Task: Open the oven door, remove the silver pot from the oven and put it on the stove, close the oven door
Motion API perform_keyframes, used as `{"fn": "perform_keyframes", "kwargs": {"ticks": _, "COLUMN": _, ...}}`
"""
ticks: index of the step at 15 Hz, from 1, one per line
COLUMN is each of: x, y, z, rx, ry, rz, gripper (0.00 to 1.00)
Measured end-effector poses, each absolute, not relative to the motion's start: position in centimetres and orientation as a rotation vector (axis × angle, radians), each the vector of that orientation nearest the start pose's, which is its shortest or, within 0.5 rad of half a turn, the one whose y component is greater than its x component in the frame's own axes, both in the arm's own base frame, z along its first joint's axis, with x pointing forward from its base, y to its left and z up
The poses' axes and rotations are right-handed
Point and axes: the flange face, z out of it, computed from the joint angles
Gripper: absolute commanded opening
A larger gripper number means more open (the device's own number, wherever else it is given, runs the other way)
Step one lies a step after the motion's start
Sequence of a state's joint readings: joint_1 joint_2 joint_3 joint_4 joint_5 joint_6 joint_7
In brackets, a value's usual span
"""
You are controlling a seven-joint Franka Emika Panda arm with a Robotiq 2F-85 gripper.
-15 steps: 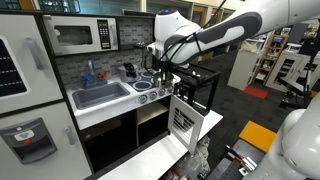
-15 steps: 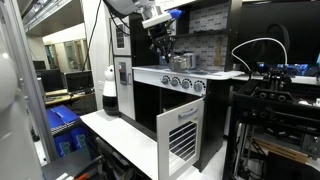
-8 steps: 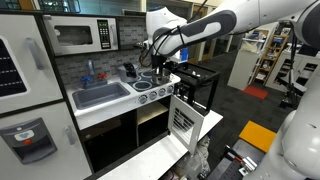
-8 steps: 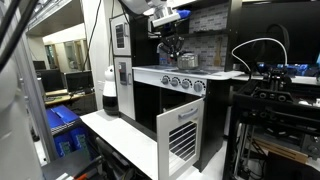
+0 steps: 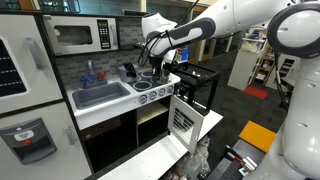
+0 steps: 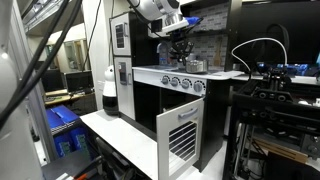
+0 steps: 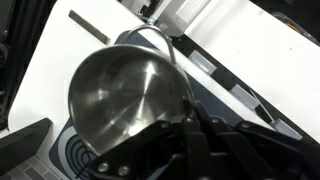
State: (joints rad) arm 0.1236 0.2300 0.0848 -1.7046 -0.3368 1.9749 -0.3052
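- In an exterior view, the gripper hangs over the stove at the counter's right end, past the sink and below the microwave.
- The silver pot sits at the fingertips, low over the burners near the counter's front edge. It is too small here to tell whether it touches the cooktop.
- Below the counter's front edge, the oven door stands swung out and open, and the oven shows dark inside.
- In an exterior view, the gripper points down at the silver pot above the stove. The slatted oven door juts forward under the knobs.
- In the wrist view, the silver pot fills the middle, mouth up and empty.
- The gripper is drawn narrow, with its dark fingers pinching the pot's near rim.
- A burner ring shows beneath the pot.
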Motion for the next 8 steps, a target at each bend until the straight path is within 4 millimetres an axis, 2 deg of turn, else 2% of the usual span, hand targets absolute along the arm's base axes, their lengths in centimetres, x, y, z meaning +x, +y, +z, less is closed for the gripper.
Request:
{"fn": "perform_keyframes", "kwargs": {"ticks": 1, "x": 63.0, "y": 10.7, "z": 46.2, "rx": -3.267, "ry": -1.066, "rz": -0.044, "gripper": 0.01}}
{"fn": "perform_keyframes", "kwargs": {"ticks": 2, "x": 63.4, "y": 10.8, "z": 46.1, "rx": -3.269, "ry": -1.060, "rz": -0.041, "gripper": 0.30}}
{"fn": "perform_keyframes", "kwargs": {"ticks": 3, "x": 63.8, "y": 10.9, "z": 46.1, "rx": -3.269, "ry": -1.058, "rz": -0.041, "gripper": 0.31}}
{"fn": "perform_keyframes", "kwargs": {"ticks": 8, "x": 65.1, "y": 11.4, "z": 46.1, "rx": -3.269, "ry": -1.065, "rz": -0.062, "gripper": 0.65}}
